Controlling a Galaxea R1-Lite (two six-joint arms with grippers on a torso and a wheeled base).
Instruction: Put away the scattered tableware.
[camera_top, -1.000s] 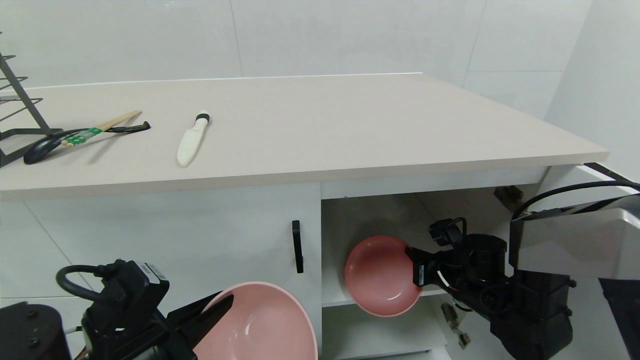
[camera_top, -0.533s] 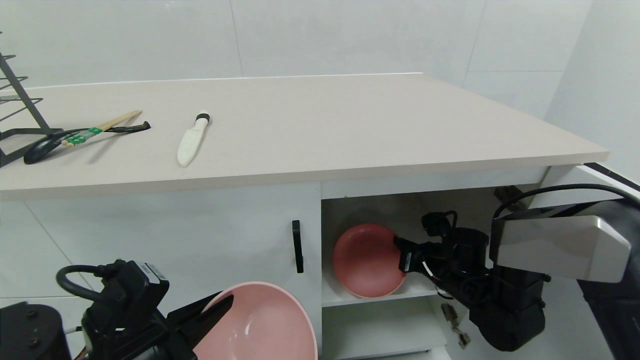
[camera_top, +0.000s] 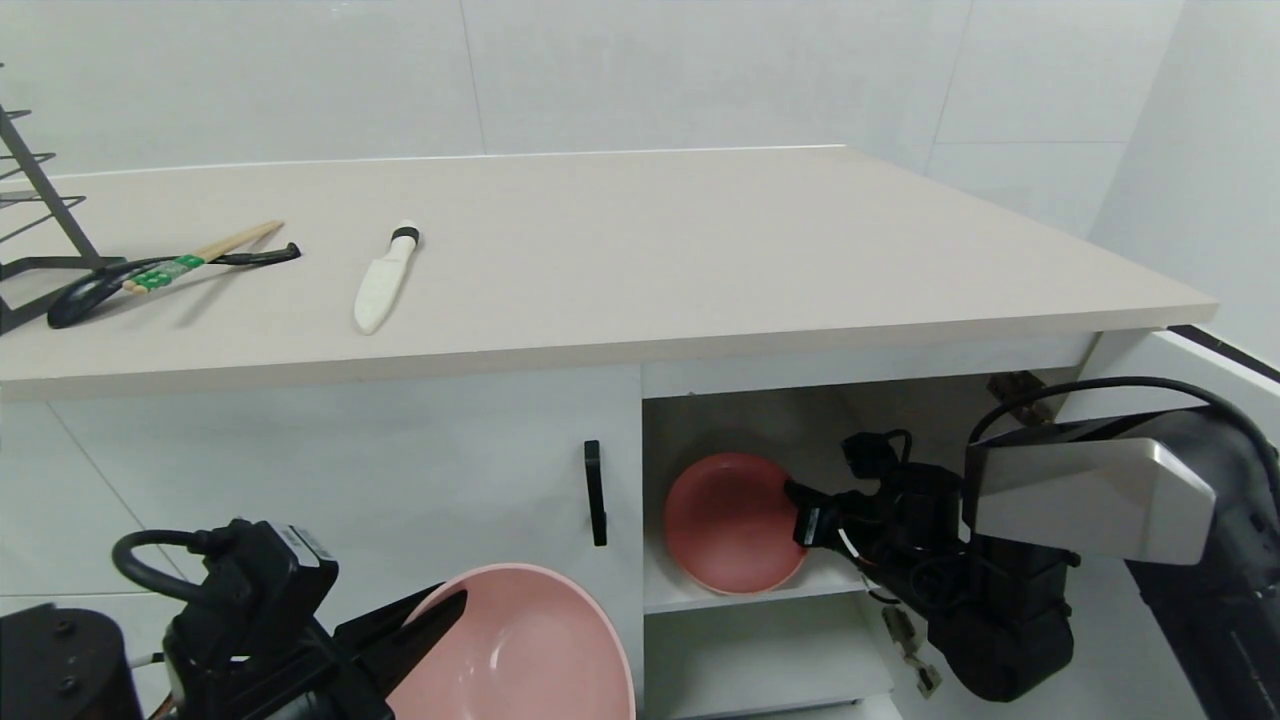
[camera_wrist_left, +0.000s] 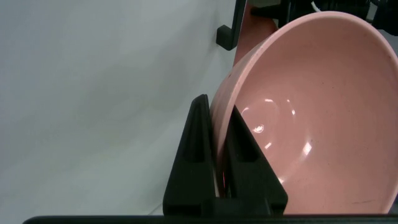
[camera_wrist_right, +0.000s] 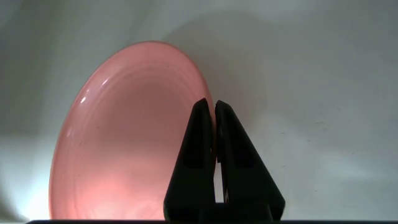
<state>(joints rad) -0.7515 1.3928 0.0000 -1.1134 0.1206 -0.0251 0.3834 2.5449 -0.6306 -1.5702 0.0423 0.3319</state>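
My left gripper (camera_top: 425, 622) sits low in front of the closed cabinet door, shut on the rim of a large pink bowl (camera_top: 520, 650). The left wrist view shows that gripper (camera_wrist_left: 217, 113) clamping the bowl's (camera_wrist_left: 311, 106) edge, one finger inside and one outside. My right gripper (camera_top: 803, 512) is inside the open cabinet compartment, shut on the rim of a pink plate (camera_top: 733, 522). The plate stands tilted over the shelf (camera_top: 770, 590). In the right wrist view the gripper (camera_wrist_right: 211, 107) pinches the plate's (camera_wrist_right: 124, 149) edge.
On the countertop (camera_top: 700, 250) lie a white knife (camera_top: 385, 278), a black spoon (camera_top: 90, 290) and chopsticks (camera_top: 210, 247), beside a dark wire rack (camera_top: 30, 200). The left door has a black handle (camera_top: 594, 492). The opened door (camera_top: 1190, 352) stands at the right.
My right arm has carried the pink plate to the left, deeper into the cabinet, over the shelf. The left arm and its bowl have stayed still.
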